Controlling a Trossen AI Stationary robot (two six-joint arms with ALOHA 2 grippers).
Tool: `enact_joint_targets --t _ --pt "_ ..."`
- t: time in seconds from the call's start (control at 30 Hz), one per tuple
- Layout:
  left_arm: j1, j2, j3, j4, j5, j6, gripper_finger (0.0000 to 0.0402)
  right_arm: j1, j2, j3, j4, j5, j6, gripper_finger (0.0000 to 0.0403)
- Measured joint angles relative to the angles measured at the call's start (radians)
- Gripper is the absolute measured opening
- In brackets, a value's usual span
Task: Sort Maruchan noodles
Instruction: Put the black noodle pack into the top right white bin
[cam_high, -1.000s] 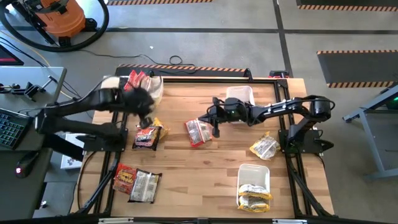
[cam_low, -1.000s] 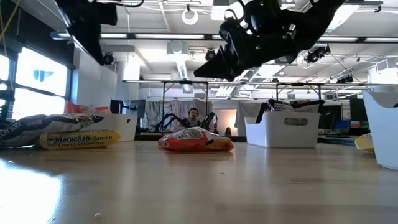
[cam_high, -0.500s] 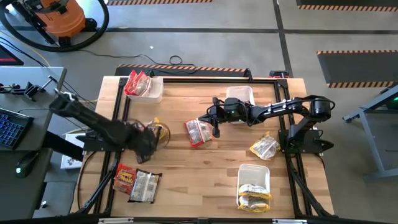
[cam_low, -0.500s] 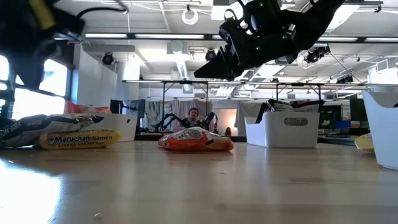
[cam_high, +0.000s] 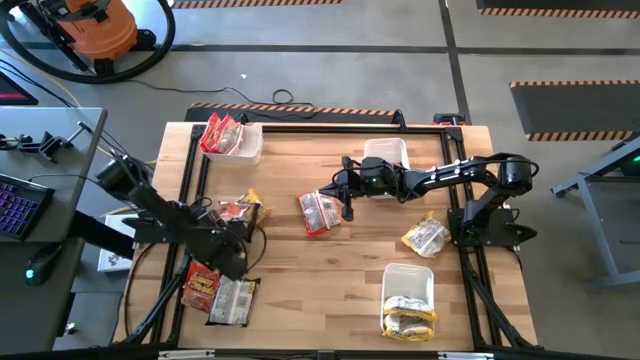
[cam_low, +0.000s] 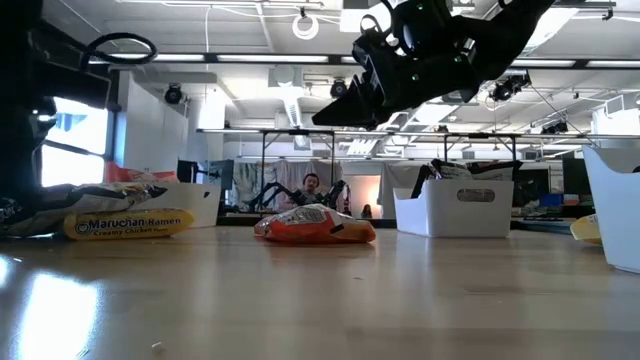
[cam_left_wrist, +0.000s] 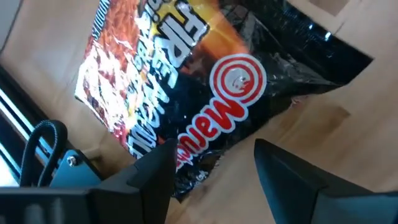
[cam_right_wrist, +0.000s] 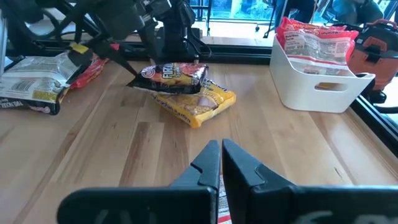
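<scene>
1. count, left to right in the high view: three white bins on the counter (cam_high: 330, 280). far-left bin (cam_high: 245, 148) holds red packets (cam_high: 220, 133); far-centre bin (cam_high: 388, 152) sits partly under the right arm, contents hidden; near-right bin (cam_high: 410, 285) holds yellow-white packets (cam_high: 410, 315).
2. loose packets on the counter, about six seen: a red-orange packet (cam_high: 201, 288) and a silver-white packet (cam_high: 233, 299) side by side at the near-left corner; a dark packet (cam_high: 238, 210) lying on a yellow packet (cam_high: 252, 203) left of centre; a red-white packet (cam_high: 320, 212) at centre; a yellow-white packet (cam_high: 425, 238) at right.
3. look: flat, crinkly, glossy plastic. left wrist view shows the dark packet face: black with orange flame print and a red round logo.
4. left gripper (cam_high: 235, 255) hangs low over the counter between the dark packet and the near-left pair, fingers (cam_left_wrist: 280, 171) spread apart, holding nothing.
5. right gripper (cam_high: 345, 195) hovers above the counter just beside the red-white packet, fingers pressed together, empty.
6. around: orange shop vacuum (cam_high: 95, 30) on the floor at far left; keyboard (cam_high: 15, 205) on a side desk. the left arm covers part of the counter's left edge.
</scene>
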Motion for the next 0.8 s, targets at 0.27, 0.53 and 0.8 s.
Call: enact_joint_targets --t 0.27,0.53,0.8 --pt "-0.016 0.135 0.000 0.008 -0.090 0.011 0.0188 0.000 0.000 0.000 0.000 0.000 -0.003 0.0000" --pt "-0.016 0.158 0.009 -0.046 -0.168 0.080 0.0042 0.002 0.000 0.000 -0.010 -0.025 0.008 0.0002" --pt "-0.004 -0.060 0.035 0.045 -0.304 0.151 0.0003 0.058 0.000 0.001 0.005 -0.025 -0.025 0.0078"
